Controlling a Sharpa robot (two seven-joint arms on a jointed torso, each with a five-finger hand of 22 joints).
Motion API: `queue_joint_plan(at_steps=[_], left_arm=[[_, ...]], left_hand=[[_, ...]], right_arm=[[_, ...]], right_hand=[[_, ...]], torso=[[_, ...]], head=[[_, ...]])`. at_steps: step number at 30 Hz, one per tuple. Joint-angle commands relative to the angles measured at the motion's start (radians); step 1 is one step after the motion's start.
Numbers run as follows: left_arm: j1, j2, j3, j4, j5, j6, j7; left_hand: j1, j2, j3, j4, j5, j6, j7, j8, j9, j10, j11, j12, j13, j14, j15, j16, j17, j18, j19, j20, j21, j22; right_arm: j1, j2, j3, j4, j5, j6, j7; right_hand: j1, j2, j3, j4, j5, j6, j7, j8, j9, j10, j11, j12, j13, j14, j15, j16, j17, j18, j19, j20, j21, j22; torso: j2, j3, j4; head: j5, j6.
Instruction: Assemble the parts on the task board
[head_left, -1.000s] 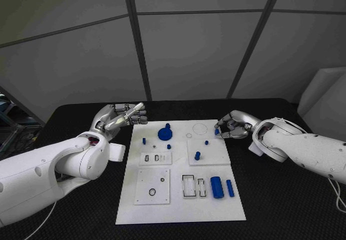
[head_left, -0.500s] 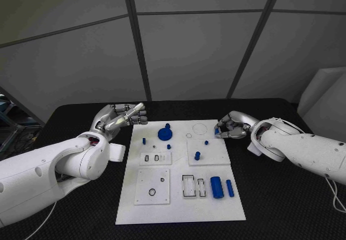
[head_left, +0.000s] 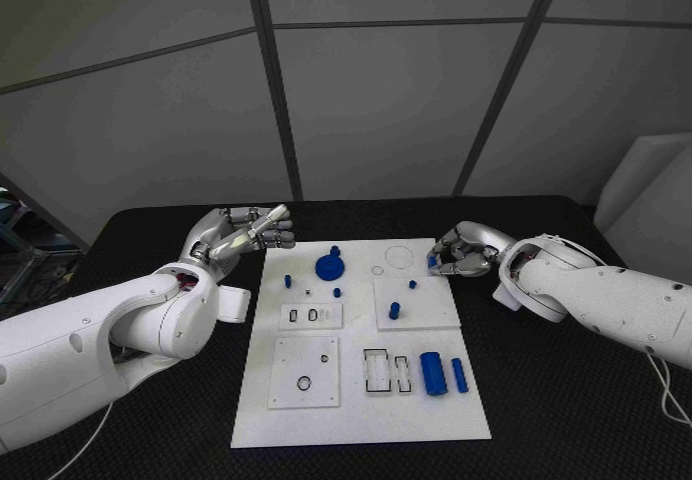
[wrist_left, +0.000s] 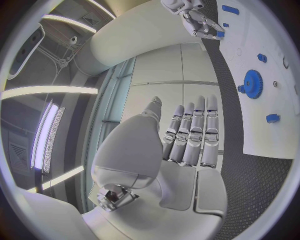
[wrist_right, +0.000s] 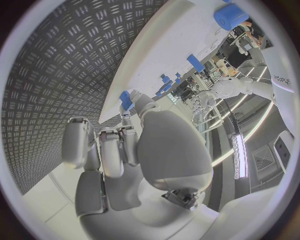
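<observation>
The white task board (head_left: 361, 410) lies in the middle of the black table. At its far right edge my right hand (head_left: 462, 250) pinches a small blue part (head_left: 433, 263) between thumb and a finger, just above the board; the same part (wrist_right: 127, 99) shows at the fingertips in the right wrist view. My left hand (head_left: 238, 235) hovers off the board's far left corner, fingers straight and holding nothing. On the board are a blue gear (head_left: 330, 267), short blue pegs (head_left: 394, 312), a thick blue cylinder (head_left: 433, 373) and a slim blue bar (head_left: 459, 375).
Three raised white sub-plates (head_left: 306, 372) with slots and holes sit on the board. Black table (head_left: 577, 400) surrounds it on all sides. A white foam block (head_left: 649, 190) stands at the far right. The left wrist view shows the gear (wrist_left: 252, 80) and my right hand (wrist_left: 200, 22).
My right hand with the small blue part has sunk slightly toward the board. The left hand and the parts on the board have not moved.
</observation>
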Motion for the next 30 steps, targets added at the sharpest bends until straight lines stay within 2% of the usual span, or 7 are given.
queue_joint_plan(at_steps=[1,7,13,18,20,23,30], left_arm=[[0.001,0.000,0.001,0.001,-0.006,0.011,0.004],[0.001,-0.002,0.001,0.001,-0.006,0.011,0.004],[0.000,-0.005,0.001,0.001,-0.006,0.011,0.004],[0.001,-0.008,0.001,0.002,-0.006,0.010,0.004],[0.001,-0.009,0.001,0.001,-0.006,0.010,0.003],[0.001,-0.010,0.001,0.000,-0.006,0.010,0.003],[0.002,-0.005,0.001,-0.006,-0.006,0.010,0.001]], left_hand=[[0.006,0.007,-0.001,-0.005,-0.002,0.005,0.000,-0.004,0.000,0.007,0.002,-0.005,0.001,0.002,0.007,-0.006,0.001,-0.019,-0.002,0.003,0.004,0.001],[0.006,0.007,-0.001,-0.005,-0.002,0.005,0.000,-0.004,0.000,0.007,0.002,-0.005,0.001,0.002,0.007,-0.006,0.001,-0.019,-0.002,0.003,0.004,0.001],[0.007,0.008,-0.001,-0.005,-0.002,0.005,0.000,-0.004,0.000,0.007,0.003,-0.006,0.001,0.002,0.007,-0.006,0.002,-0.019,-0.002,0.003,0.004,0.001],[0.007,0.008,-0.001,-0.005,-0.002,0.005,0.000,-0.004,0.000,0.007,0.003,-0.006,0.001,0.002,0.007,-0.006,0.002,-0.019,-0.002,0.003,0.004,0.001],[0.007,0.008,-0.001,-0.005,-0.002,0.005,0.000,-0.004,0.000,0.007,0.003,-0.006,0.001,0.002,0.007,-0.006,0.002,-0.019,-0.002,0.003,0.004,0.001],[0.007,0.008,-0.001,-0.005,-0.002,0.005,0.000,-0.004,0.000,0.007,0.003,-0.006,0.001,0.002,0.007,-0.006,0.002,-0.019,-0.002,0.003,0.004,0.001],[0.007,0.008,-0.001,-0.005,-0.002,0.005,0.000,-0.004,0.000,0.007,0.003,-0.006,0.001,0.002,0.007,-0.006,0.002,-0.019,-0.002,0.003,0.004,0.001]], right_arm=[[0.001,0.001,0.001,0.002,-0.011,-0.029,-0.002],[0.001,-0.010,0.001,0.037,-0.009,-0.079,0.004],[0.001,-0.041,0.004,0.134,0.004,-0.120,-0.011],[0.003,-0.046,0.018,0.229,-0.004,-0.146,-0.047],[0.003,-0.032,0.021,0.260,-0.012,-0.149,-0.074],[0.003,-0.004,0.023,0.278,-0.019,-0.146,-0.101],[0.003,0.091,0.024,0.279,-0.062,-0.132,-0.161]], right_hand=[[0.006,0.021,0.020,-0.004,-0.019,0.017,-0.003,0.008,0.002,0.029,-0.010,0.007,0.163,0.101,-0.010,0.003,0.249,0.002,0.010,-0.004,0.005,0.004],[0.008,0.030,0.037,-0.008,-0.026,0.026,-0.007,0.010,0.002,0.030,-0.013,0.006,0.163,0.103,-0.013,0.006,0.256,0.001,0.014,-0.007,0.008,0.011],[0.011,0.033,0.046,-0.013,-0.023,0.030,-0.009,0.010,0.001,0.031,-0.015,0.008,0.165,0.104,-0.015,0.008,0.262,-0.001,0.018,-0.009,0.012,0.017],[0.013,0.035,0.052,-0.017,-0.022,0.032,-0.009,0.010,0.001,0.031,-0.016,0.007,0.165,0.104,-0.015,0.009,0.263,-0.002,0.020,-0.010,0.014,0.022],[0.012,0.035,0.053,-0.017,-0.023,0.032,-0.009,0.010,0.001,0.031,-0.015,0.007,0.164,0.104,-0.016,0.009,0.263,-0.002,0.021,-0.010,0.014,0.023],[0.011,0.035,0.054,-0.017,-0.025,0.033,-0.009,0.010,0.001,0.029,-0.015,0.005,0.163,0.104,-0.016,0.009,0.263,-0.002,0.020,-0.010,0.013,0.021],[0.010,0.035,0.055,-0.016,-0.027,0.032,-0.008,0.009,0.001,0.029,-0.015,0.005,0.162,0.104,-0.016,0.009,0.263,-0.002,0.020,-0.010,0.013,0.021]], torso=[[0.000,0.0007,0.0001],[-0.001,0.0011,0.0000],[-0.004,-0.0013,-0.0019],[-0.008,-0.0037,-0.0027],[-0.010,-0.0047,-0.0032],[-0.011,-0.0060,-0.0025],[-0.011,-0.0070,-0.0001]], head=[[0.001,0.000],[0.004,-0.001],[0.007,-0.001],[0.013,-0.003],[0.017,-0.007],[0.020,-0.009],[0.036,-0.017]])
